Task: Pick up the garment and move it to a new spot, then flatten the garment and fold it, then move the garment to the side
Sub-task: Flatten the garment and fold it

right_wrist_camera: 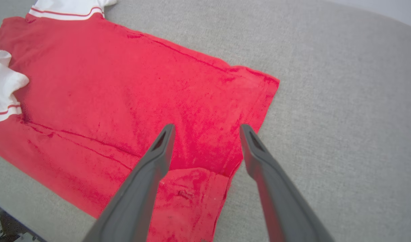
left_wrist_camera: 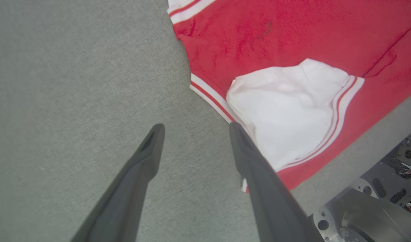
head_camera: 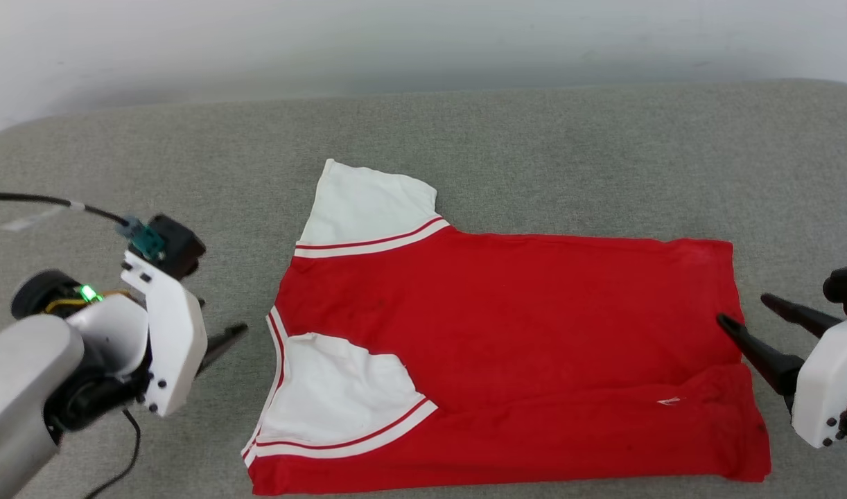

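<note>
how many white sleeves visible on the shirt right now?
2. The far sleeve lies spread flat on the grey surface at the collar end of the garment; the near sleeve is folded in over the red body. Nothing seems hidden.

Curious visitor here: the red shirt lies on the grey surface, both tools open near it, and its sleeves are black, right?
No: the head view shows white sleeves. The red shirt lies on the grey surface, left tool and right tool open.
</note>
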Available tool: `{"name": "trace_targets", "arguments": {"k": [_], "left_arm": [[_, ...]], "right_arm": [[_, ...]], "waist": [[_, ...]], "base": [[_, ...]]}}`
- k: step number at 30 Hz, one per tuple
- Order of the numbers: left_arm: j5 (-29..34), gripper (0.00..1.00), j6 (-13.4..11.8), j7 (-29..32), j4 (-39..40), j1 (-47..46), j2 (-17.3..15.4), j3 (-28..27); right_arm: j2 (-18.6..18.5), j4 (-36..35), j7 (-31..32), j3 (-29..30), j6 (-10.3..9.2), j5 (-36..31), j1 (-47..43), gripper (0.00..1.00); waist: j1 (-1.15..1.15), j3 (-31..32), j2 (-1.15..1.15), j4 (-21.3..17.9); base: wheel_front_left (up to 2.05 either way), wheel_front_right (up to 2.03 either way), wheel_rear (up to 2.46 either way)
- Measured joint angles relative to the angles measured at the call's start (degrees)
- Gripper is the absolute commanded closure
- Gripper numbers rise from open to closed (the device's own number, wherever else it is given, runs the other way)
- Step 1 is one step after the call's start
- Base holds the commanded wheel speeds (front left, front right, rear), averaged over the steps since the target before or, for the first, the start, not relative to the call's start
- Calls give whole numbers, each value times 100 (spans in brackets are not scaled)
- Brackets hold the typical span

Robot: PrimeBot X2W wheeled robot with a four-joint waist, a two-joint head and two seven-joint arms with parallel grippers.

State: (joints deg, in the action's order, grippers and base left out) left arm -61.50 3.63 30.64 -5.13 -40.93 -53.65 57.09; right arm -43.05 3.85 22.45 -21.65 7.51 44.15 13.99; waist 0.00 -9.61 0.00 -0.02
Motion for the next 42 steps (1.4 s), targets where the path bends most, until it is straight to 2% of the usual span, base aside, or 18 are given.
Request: {"name": "trace_targets", "arguments": {"k": [5,12,17,21,27,31,36,42], "left_arm": [[458,0,-242,-366,-68,-493,83,-235],[812,0,-338,-646,-553,-1222,455,-469],[896,0,-249,-302,-1039,-1928,717,-520],[839,0,-71,264,-1440,-2591,843,-547],[587,0,142,1564,-2001,-3454,970,-442],[302,0,193,2323,-2245,-3782,1106,-392],[302,0,159,2826,-2579,-3917,1183,-226],[391,0,227,2929,-2800,-3977,1104,-89]], "right_arm": [[458,-444,-920,570,0,-731,-3,0],[1506,-1066,-1964,1583,0,-1724,-215,0],[2238,-1570,-2499,2120,0,-2230,-608,0],[2636,-1879,-2679,2224,-1,-2420,-812,0],[2785,-2026,-2741,2001,0,-2598,-794,0],[2803,-1998,-2802,1905,0,-2601,-661,0],[2800,-1882,-2853,1745,0,-2598,-489,0],[2750,-1779,-2902,1624,0,-2549,-374,0]], "waist": [[0,-134,0,-118],[0,-533,0,-338],[0,-940,0,-498],[1,-1302,0,-637],[1,-1851,0,-887],[1,-2133,0,-1084],[1,-2402,0,-1274],[0,-2515,0,-1443]], "base": [[0,0,0],[0,0,0],[0,0,0],[0,0,0],[0,0,0],[0,0,0],[0,0,0],[0,0,0]]}}
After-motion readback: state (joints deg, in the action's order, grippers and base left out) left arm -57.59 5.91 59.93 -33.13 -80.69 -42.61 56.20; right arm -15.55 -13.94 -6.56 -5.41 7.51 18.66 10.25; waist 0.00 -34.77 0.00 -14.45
